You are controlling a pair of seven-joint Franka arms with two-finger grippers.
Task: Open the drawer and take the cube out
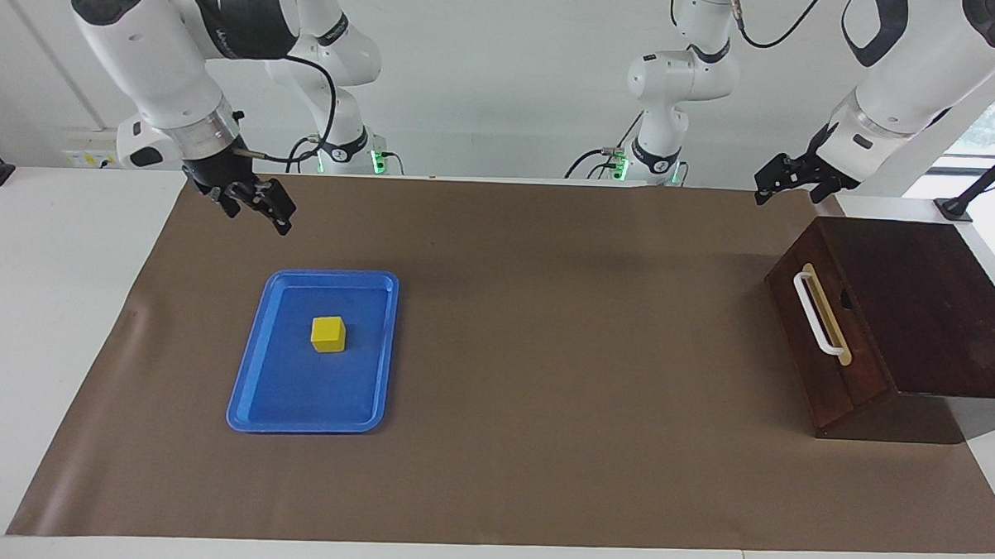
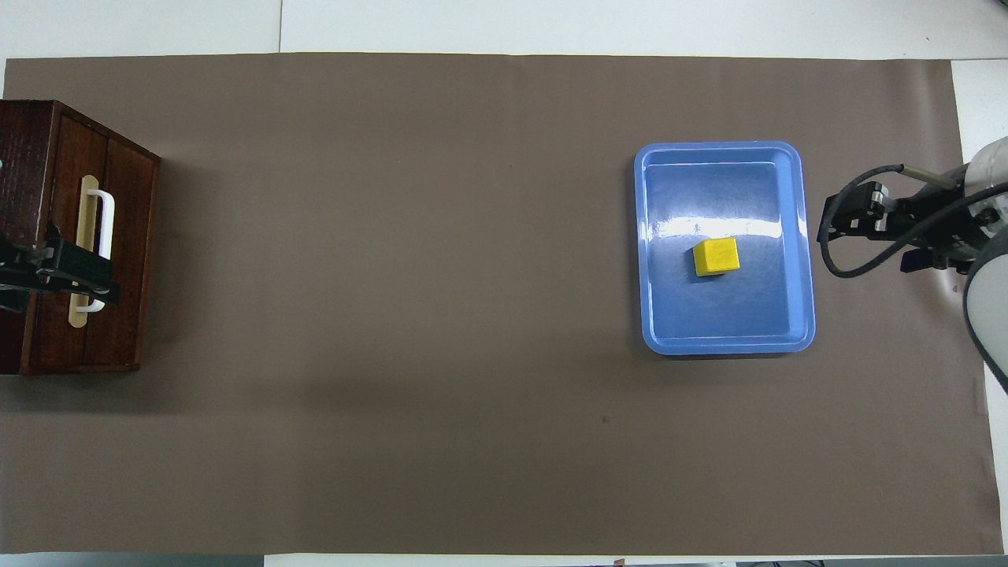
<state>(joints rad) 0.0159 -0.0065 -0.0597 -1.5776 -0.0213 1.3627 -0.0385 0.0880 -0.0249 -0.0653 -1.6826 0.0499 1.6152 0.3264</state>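
Note:
The yellow cube (image 1: 328, 333) (image 2: 716, 256) lies loose in the blue tray (image 1: 249, 403) (image 2: 797, 340), with nothing touching it. My right gripper (image 1: 256, 213) (image 2: 835, 224) is open and empty. It hangs raised over the brown mat beside the tray, off the tray's edge. The drawer (image 1: 826, 357) (image 2: 126, 236) sits pushed in flush in its dark wooden box, white handle (image 1: 817, 314) (image 2: 106, 213) showing. My left gripper (image 1: 789, 190) (image 2: 98, 276) is open and empty. It hangs high in the air by the box and, seen from overhead, covers part of the handle without touching it.
The dark wooden box (image 1: 927, 311) stands at the left arm's end of the table. A brown mat (image 1: 544, 356) covers most of the white tabletop. The tray lies toward the right arm's end.

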